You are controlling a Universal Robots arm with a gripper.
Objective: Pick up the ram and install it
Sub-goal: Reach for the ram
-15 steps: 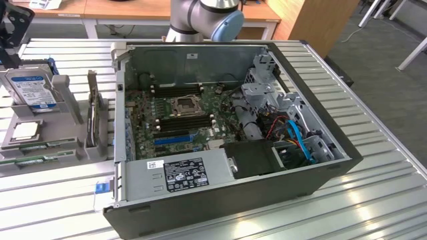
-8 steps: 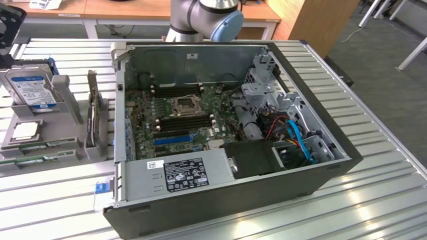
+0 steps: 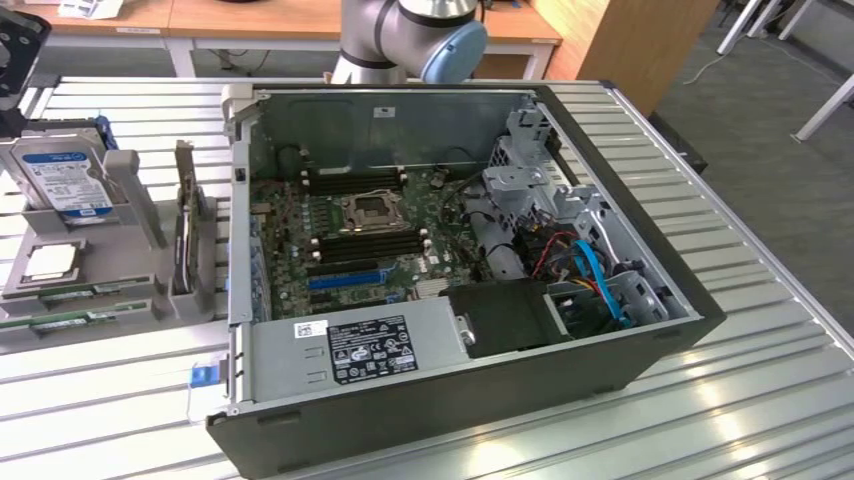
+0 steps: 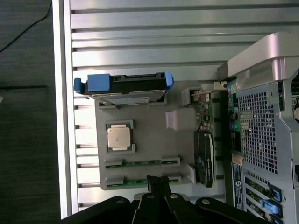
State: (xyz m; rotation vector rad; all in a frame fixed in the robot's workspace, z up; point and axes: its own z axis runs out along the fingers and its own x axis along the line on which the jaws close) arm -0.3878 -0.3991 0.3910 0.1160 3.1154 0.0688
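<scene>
On the slatted metal worktop an open computer case is lying on its side, with its motherboard facing up; long black memory slots are sitting beside the processor socket, and none of them is showing a green stick. Beside the case, toward the exterior view's left, a grey holder is carrying the spare parts; a hard drive with blue handles is standing at one end, a processor chip is lying flat in its recess, and an expansion card is standing upright along the side nearest the case. Two green sticks are resting in the holder's narrow grooves, parallel and just beside each other; the inner stick is lying closer to the chip, and the ram is lying in the outermost groove. The end effector is hanging over the ram with its fingers pressed together and pinching nothing; whether the tips are touching the ram cannot be told. The arm is rising behind the case.
</scene>
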